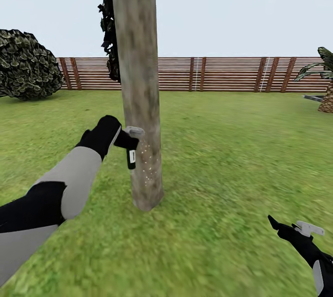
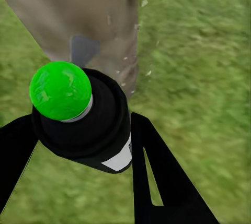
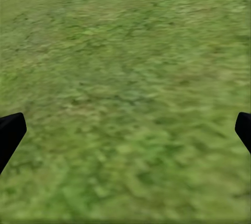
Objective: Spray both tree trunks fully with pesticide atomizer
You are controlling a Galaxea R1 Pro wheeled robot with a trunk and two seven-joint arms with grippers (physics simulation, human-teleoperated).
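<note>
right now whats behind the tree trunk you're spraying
Behind the tree trunk run the grass lawn and the slatted wooden fence, with dark foliage at its upper edge. The strip of fence and lawn directly behind the trunk is covered.
</note>
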